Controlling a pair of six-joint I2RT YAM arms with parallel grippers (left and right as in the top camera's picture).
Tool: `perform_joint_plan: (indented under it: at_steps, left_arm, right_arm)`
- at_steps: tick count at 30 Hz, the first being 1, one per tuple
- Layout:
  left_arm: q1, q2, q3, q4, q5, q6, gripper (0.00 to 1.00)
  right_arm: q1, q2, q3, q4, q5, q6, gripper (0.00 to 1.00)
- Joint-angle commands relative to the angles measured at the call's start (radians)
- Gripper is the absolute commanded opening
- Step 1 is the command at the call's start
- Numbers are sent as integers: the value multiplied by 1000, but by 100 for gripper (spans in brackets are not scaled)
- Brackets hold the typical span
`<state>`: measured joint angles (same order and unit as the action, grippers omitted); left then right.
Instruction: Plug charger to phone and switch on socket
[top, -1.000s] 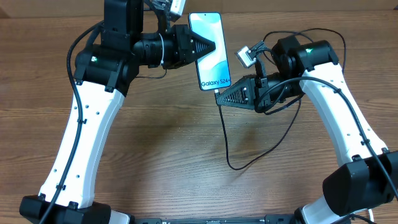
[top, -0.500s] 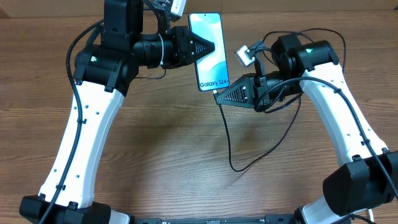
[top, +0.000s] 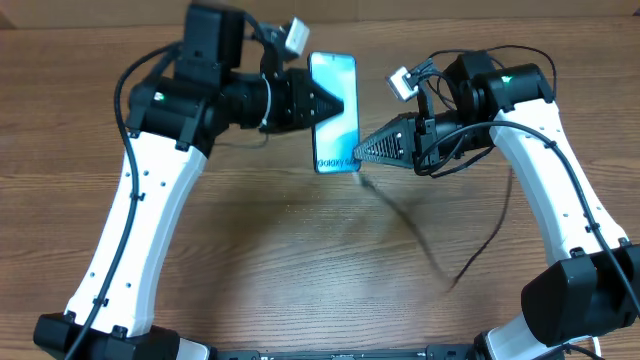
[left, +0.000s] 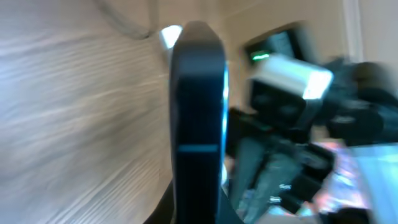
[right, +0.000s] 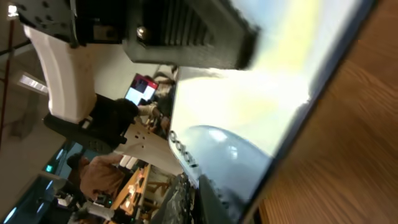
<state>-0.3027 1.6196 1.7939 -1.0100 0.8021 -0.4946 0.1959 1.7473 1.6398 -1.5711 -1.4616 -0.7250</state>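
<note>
My left gripper (top: 333, 103) is shut on the phone (top: 336, 140) and holds it in the air, tilted partly on edge, its lit blue screen facing right. The left wrist view shows the phone's dark edge (left: 198, 124), blurred. My right gripper (top: 360, 156) is shut, with its tip at the phone's bottom right corner. The thin black cable (top: 420, 240) trails down to the right, blurred by motion. The right wrist view shows the phone's screen (right: 249, 124) close against my right fingers (right: 211, 200). The connector tip is hidden. The socket is out of view.
The wooden table (top: 250, 250) lies under both arms. The cable loops over it at the lower right (top: 470, 265) and runs back up toward the right arm.
The left gripper has turned the phone more on edge and brought it slightly lower. The right gripper has stayed at the phone's bottom end. The cable has swung to the right.
</note>
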Motion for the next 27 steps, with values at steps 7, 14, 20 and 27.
perform_joint_plan:
  at_steps: [7,14,20,27]
  left_arm:
    - [-34,19,7,-189,-646,19,5]
    - [-95,181,3,-268,-732,19,4]
    - [-80,312,3,-293,-732,19,4]
    - [36,318,3,-321,-731,27,4]
  right_arm:
    - [-6,-31,16,-49,395,50,4]
    - [2,-31,2,7,642,233,4]
    - [105,-31,-11,142,1019,545,43]
    - [305,-27,-11,242,1265,651,78]
